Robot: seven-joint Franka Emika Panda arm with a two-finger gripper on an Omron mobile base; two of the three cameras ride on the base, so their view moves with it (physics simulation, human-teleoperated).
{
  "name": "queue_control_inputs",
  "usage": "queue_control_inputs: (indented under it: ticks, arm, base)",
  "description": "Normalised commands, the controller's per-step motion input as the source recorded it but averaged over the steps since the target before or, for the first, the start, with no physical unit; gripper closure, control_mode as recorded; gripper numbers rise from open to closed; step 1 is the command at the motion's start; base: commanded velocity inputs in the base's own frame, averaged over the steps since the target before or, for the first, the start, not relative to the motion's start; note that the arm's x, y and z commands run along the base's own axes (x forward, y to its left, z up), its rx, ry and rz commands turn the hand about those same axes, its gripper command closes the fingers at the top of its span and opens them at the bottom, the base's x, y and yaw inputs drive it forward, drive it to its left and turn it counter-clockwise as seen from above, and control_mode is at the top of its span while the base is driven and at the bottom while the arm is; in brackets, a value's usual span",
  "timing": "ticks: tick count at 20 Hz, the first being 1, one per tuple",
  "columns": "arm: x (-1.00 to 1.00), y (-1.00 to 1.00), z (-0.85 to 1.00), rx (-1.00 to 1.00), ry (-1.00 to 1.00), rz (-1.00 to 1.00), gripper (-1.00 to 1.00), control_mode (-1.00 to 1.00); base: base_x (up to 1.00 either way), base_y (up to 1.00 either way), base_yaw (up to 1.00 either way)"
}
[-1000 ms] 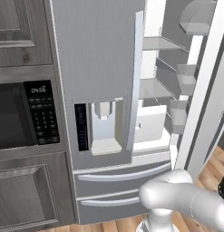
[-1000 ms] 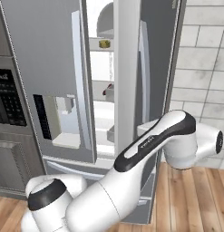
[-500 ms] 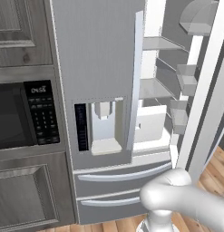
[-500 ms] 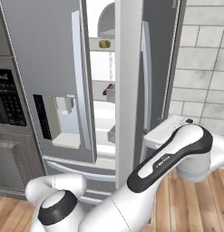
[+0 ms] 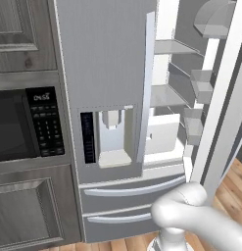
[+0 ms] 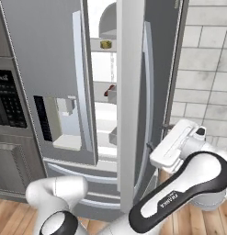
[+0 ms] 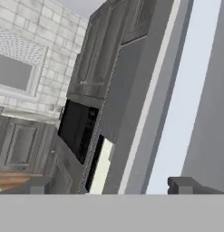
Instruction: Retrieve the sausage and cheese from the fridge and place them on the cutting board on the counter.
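Fingers spread, empty, beside the open right fridge door's outer face. Sausage sits on a middle shelf inside, beyond that door.

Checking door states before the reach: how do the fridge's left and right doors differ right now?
The silver-grey left fridge door is closed; the right door is swung open, showing the white shelved interior. The left door carries the water dispenser panel; the right door shows bins on its inner side. Both share silver-grey faces and long vertical handles.
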Motion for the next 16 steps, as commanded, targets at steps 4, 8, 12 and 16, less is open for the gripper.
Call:
queue_control_inputs:
  ticks: [4,8,12,16]
  arm:
    - [-0.56,0.86,0.38,-0.2,-0.08,-0.31,-1.0,-1.0]
    - [-0.44,0.99,0.28,-0.25,-0.02,-0.34,-1.0,-1.0]
    - [-0.28,0.87,0.03,-0.22,0.05,-0.43,-1.0,-1.0]
    - [-0.02,0.86,0.0,-0.2,0.14,-0.49,-1.0,-1.0]
  base:
    - [0.0,0.0,0.0]
    - [0.0,0.0,0.0]
    - [0.0,0.0,0.0]
    - [0.0,0.0,0.0]
